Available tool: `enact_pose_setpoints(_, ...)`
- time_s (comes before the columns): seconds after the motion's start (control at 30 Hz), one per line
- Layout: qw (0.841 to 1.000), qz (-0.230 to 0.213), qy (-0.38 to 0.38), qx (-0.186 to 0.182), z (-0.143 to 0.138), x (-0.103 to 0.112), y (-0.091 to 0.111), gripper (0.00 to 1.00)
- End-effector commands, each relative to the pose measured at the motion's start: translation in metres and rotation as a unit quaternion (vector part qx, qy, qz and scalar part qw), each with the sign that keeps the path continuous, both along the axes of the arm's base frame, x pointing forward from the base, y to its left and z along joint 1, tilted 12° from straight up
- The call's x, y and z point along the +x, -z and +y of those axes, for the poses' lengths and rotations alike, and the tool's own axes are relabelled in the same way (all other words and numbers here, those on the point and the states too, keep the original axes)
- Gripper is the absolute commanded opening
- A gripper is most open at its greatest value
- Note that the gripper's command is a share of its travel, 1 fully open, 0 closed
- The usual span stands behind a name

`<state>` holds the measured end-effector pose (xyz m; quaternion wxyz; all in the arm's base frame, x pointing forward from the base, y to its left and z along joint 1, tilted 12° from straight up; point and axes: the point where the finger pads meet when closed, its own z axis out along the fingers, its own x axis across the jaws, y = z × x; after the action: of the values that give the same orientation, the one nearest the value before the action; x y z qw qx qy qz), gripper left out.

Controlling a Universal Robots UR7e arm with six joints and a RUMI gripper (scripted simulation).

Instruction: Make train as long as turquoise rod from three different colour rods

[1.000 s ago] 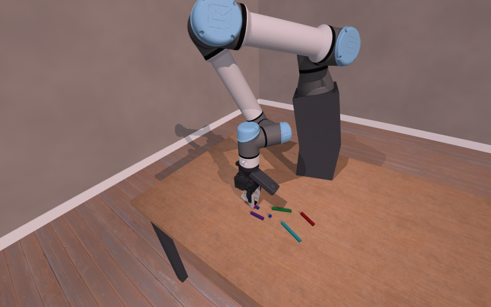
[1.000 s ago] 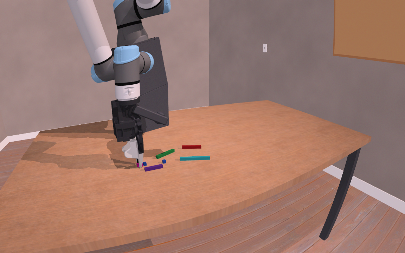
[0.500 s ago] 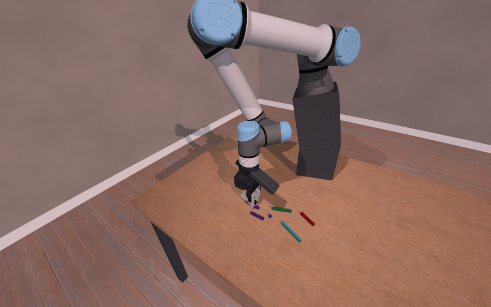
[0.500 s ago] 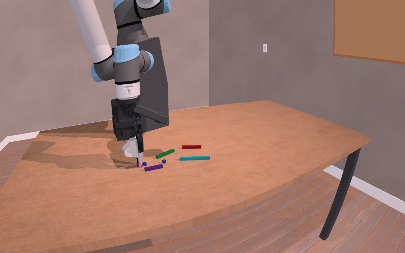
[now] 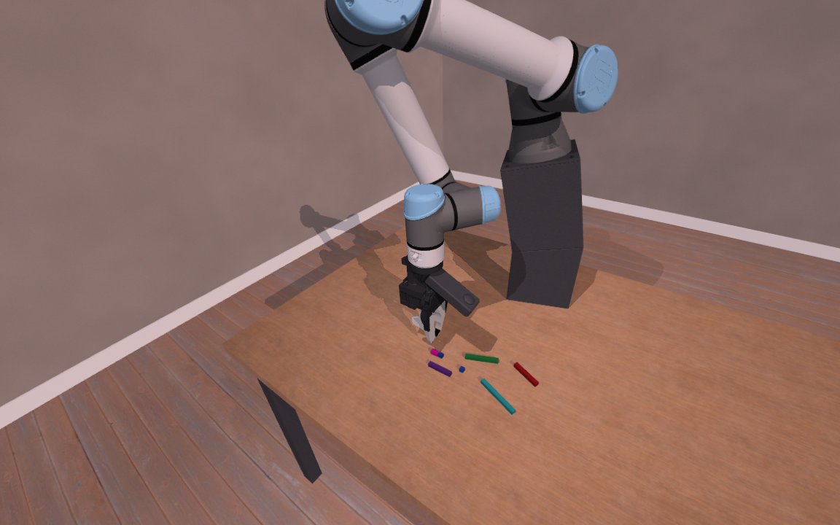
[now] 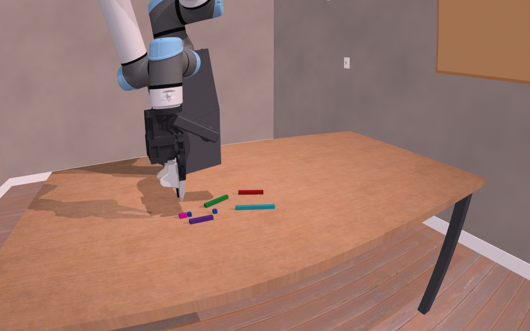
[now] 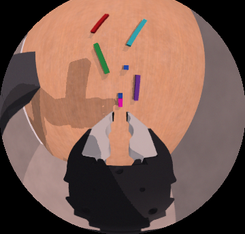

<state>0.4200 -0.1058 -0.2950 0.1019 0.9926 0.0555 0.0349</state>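
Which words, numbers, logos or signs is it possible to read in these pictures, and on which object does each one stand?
No text can be read in full.
Blue joint cap on the arm, top view: a faint raised mark, too blurred to read.
White wrist ring above the gripper: small dark marks, too small to read.
Rods, table, wall plate and board: no lettering shows.

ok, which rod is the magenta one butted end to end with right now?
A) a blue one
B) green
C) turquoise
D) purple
A: in the wrist view the magenta rod has a blue rod touching its far end; the tool hangs above the table, holding nothing.
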Motion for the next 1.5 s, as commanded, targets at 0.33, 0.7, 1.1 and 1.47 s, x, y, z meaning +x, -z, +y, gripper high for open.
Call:
enact_pose_setpoints(0.33, 1.0, 0.0, 0.0, 0.0, 0.008, -0.003, -0.039, 0.14)
enact_pose_setpoints(0.7, 1.0, 0.0, 0.0, 0.0, 0.008, -0.003, -0.04, 1.0)
enact_pose_setpoints(1.1, 1.0, 0.0, 0.0, 0.0, 0.008, -0.003, -0.04, 1.0)
enact_pose_setpoints(1.47, 1.0, -0.003, 0.016, 0.002, 0.024, -0.004, -0.034, 1.0)
